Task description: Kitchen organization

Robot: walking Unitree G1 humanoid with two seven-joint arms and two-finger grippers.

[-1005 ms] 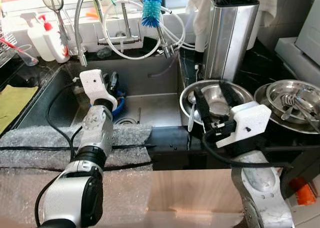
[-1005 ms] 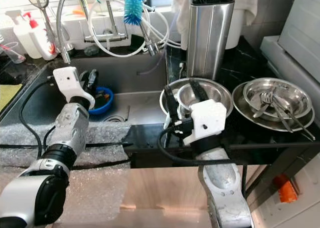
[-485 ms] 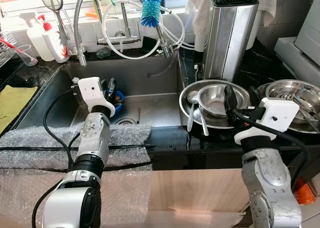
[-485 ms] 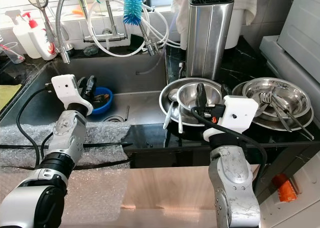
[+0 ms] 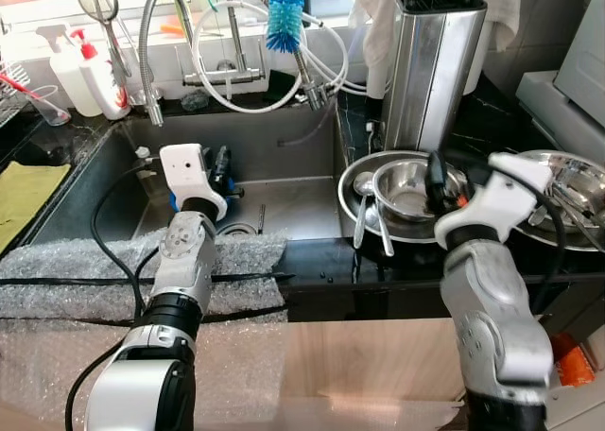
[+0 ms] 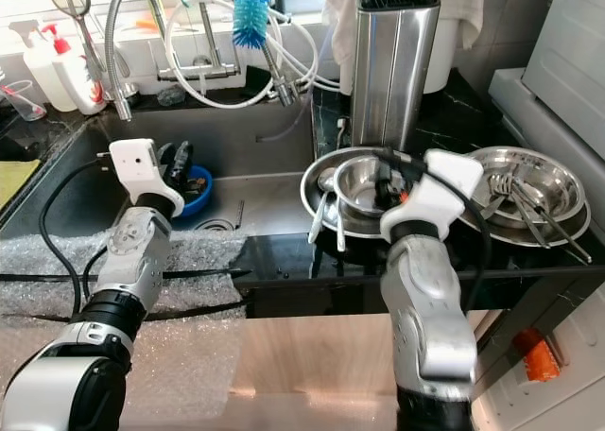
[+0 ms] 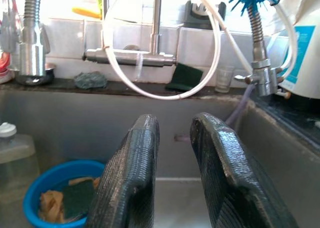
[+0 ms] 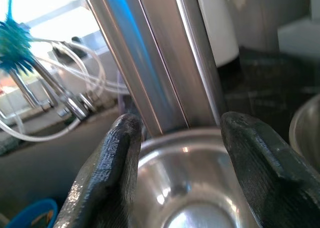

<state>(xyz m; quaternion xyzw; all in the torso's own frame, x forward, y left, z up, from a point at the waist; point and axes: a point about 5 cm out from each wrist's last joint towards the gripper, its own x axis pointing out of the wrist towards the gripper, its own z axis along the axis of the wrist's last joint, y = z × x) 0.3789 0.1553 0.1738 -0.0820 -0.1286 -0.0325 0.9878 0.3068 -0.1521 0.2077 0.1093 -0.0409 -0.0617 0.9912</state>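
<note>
- Nearest the robot, one sheet of bubble wrap (image 5: 66, 261) lies over the front edge of the black counter, with two black cables across it.
- Just past that edge, the right gripper (image 8: 175, 153) hangs over the small steel bowl (image 8: 200, 208), its two black fingers (image 8: 107, 163) spread wide, one to each side of the bowl's rim; whether they touch the rim cannot be told.
- That small steel bowl (image 5: 408, 187) sits inside one wider steel bowl (image 5: 352, 181) on the counter beside the sink, and two light-coloured spoons (image 5: 364, 204) lean in the wider bowl beside it.
- To the right, one more stack of steel plates (image 6: 529, 190) holds several forks and utensils; their exact count cannot be told.
- Over the sink (image 5: 284, 195), the left gripper (image 7: 172, 158) hovers with its two fingers (image 7: 132, 173) parted a little and nothing between them.
- Down in the sink, one blue bowl (image 7: 45, 188) holds a green scrub pad and an orange cloth, and one clear bottle (image 7: 12, 158) stands just beside it.
- Behind the bowls, one tall steel knife block (image 5: 430, 62) stands upright on the counter.
- At the back wall, two gooseneck taps (image 5: 156, 34) rise over the sink, one blue bottle brush (image 5: 284, 20) hangs among white hoses, and two white bottles (image 5: 90, 72) stand at the left.
</note>
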